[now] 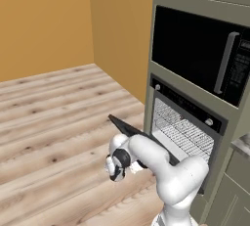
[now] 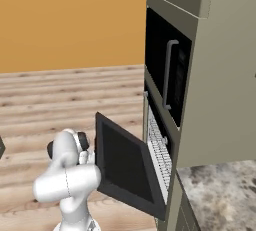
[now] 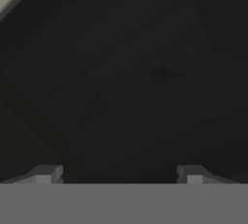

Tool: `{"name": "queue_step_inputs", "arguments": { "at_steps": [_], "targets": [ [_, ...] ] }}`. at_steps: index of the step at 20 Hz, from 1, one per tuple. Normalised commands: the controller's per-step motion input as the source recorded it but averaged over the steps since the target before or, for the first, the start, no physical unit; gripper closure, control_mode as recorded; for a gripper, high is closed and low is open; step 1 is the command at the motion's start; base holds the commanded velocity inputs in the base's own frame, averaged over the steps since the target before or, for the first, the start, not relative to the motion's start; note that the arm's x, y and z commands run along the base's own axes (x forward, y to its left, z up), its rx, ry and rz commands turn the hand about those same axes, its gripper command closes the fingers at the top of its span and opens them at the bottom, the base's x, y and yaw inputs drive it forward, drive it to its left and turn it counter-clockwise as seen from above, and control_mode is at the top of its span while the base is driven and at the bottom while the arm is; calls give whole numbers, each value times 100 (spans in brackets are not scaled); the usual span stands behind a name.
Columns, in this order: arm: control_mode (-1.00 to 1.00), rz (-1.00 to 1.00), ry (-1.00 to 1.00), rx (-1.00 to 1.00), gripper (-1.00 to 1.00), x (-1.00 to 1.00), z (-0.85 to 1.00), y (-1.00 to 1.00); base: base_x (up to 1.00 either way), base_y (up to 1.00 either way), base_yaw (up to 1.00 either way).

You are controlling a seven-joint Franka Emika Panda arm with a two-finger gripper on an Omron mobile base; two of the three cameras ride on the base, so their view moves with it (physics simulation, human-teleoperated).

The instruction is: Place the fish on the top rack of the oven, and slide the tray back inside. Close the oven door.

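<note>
Oven [image 1: 183,122] set in olive-grey cabinetry, under the black microwave [image 1: 200,54]. Door [image 2: 127,167] part-way open, tilted out from its bottom hinge, top edge free and leaning toward the arm; from the left base view seen nearly edge-on as a thin dark slab [image 1: 141,137]. Rack [image 1: 183,129] inside the cavity, silver grid visible through the gap above the door, also from the right [image 2: 159,150]. No fish discernible on the rack from these angles; grid too fine and partly hidden to say more.

Wide wooden floor [image 1: 53,117] open to the left of the door and in front of it; orange wall [image 1: 44,19] well back. Speckled bench [image 2: 220,195] just right of the oven column, low in the right base view.

Arm folded low, hand just outside the door's outer face. Tool [image 3: 118,172] pointed straight at the dark panel, which looks very close; fingertips [image 3: 46,173] set wide apart, released, nothing between them. Contact with the door: cannot tell.
</note>
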Motion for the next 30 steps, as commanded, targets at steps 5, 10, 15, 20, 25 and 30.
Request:
{"name": "queue_step_inputs", "arguments": {
  "at_steps": [5, 10, 15, 20, 25, 30],
  "targets": [
    [-100, -11, -15, -35, -100, 13, 100, -22, 0, 0, 0],
    [-100, -5, -18, -27, -100, 16, 100, -62, 0, 0, 0],
    [-100, 0, -18, -14, -100, 8, 84, -99, 0, 0, 0],
    [-100, 0, -2, -1, -100, 17, 46, -100, 0, 0, 0],
    [-100, 3, 3, 0, -100, 30, 18, -100, 0, 0, 0],
    [-100, 6, 14, 3, -100, 17, 0, -57, 0, 0, 0]
  ]
}}
